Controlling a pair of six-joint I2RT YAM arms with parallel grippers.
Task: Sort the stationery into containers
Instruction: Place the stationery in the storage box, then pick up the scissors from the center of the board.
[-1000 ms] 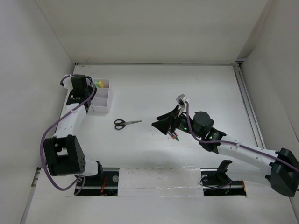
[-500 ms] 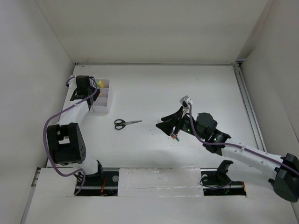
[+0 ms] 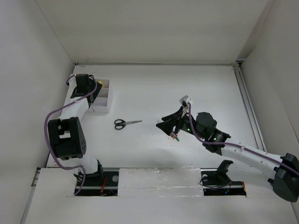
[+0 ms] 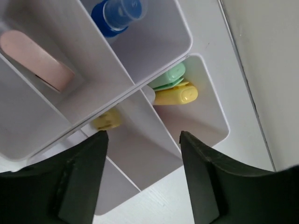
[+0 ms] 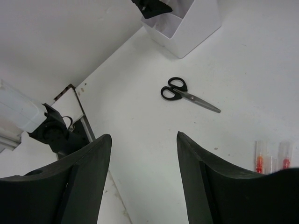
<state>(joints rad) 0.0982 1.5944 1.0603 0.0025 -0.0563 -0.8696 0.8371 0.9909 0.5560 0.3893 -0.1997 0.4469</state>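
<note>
The white organizer box (image 3: 104,100) stands at the back left. My left gripper (image 3: 88,91) hangs open right over it. In the left wrist view the box (image 4: 140,87) holds a blue-capped bottle (image 4: 117,14), a pink eraser (image 4: 35,59), a green highlighter (image 4: 170,76), a yellow highlighter (image 4: 177,96) and a small yellowish block (image 4: 106,120); the left gripper (image 4: 142,140) has nothing between its fingers. Black-handled scissors (image 3: 127,123) lie on the table. My right gripper (image 3: 167,122) hovers open right of them, over three clear-barrelled pens (image 3: 175,136). In the right wrist view the scissors (image 5: 187,93) lie ahead of the gripper (image 5: 144,140).
White walls close in the table on the left, back and right. A metal rail (image 3: 246,105) runs along the right edge. The clear-barrelled pens (image 5: 259,158) lie at the right wrist view's lower right, and the box (image 5: 187,32) shows at its top.
The left gripper has opened over the box, and the small yellowish block now lies in a compartment. The right arm drifted slightly right and stays open.
</note>
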